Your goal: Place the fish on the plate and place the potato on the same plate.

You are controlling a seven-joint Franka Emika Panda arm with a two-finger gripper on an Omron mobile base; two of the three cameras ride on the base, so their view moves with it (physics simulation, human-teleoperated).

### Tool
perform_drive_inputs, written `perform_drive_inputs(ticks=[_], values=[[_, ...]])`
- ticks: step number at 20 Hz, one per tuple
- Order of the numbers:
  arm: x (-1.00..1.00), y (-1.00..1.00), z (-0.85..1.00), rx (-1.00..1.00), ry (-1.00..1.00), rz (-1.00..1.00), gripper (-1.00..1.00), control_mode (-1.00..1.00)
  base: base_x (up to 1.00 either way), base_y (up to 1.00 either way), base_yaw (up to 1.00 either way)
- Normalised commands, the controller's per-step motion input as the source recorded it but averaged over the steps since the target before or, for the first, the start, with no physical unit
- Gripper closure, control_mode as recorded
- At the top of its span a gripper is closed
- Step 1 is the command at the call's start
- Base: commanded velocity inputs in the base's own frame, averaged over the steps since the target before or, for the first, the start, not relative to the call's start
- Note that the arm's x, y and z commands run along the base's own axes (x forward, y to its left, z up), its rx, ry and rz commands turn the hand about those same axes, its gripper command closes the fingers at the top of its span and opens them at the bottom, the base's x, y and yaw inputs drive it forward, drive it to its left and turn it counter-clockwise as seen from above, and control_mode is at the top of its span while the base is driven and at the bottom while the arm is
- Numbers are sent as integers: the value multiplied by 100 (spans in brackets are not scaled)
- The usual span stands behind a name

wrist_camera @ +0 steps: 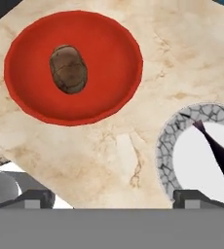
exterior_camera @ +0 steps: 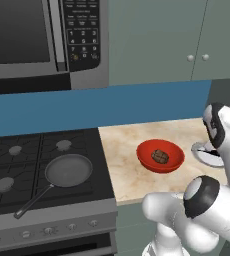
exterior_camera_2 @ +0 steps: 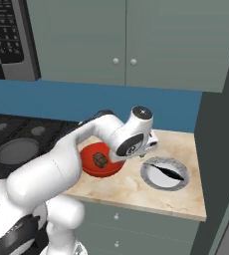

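A brown potato [wrist_camera: 68, 69] lies inside a red bowl [wrist_camera: 109, 58] on the marble counter. To its right a white plate with a grey cracked-pattern rim [wrist_camera: 165, 146] holds a dark fish [wrist_camera: 221, 151]. My gripper [wrist_camera: 113, 198] hovers open above the counter between bowl and plate, with nothing between its fingertips [wrist_camera: 33, 198]. From the right base view, the potato [exterior_camera_2: 100, 159] sits in the bowl [exterior_camera_2: 89, 167], the fish [exterior_camera_2: 164, 170] rests on the plate [exterior_camera_2: 149, 174], and the gripper [exterior_camera_2: 150, 143] hangs over the gap between them.
A stove with a dark frying pan [exterior_camera: 68, 170] stands left of the counter, a microwave [exterior_camera: 42, 40] above it. Grey cabinets [exterior_camera_2: 121, 40] hang over a blue backsplash. A dark wall [exterior_camera_2: 221, 149] closes the counter's right end.
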Motion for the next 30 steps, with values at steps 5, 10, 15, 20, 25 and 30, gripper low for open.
perform_drive_inputs(ticks=[5,10,15,20,25,30], values=[[-3,29,40,3,2,-22,-100,-100,0,0,0],[-1,55,56,-6,22,-27,-100,-100,0,0,0],[-13,78,-3,-1,7,-23,-100,-100,0,0,0],[1,62,-34,0,2,-13,-100,-100,0,0,0],[7,16,-29,0,-1,0,-100,-100,0,0,0],[19,15,-18,0,0,5,-100,-100,0,0,0]])
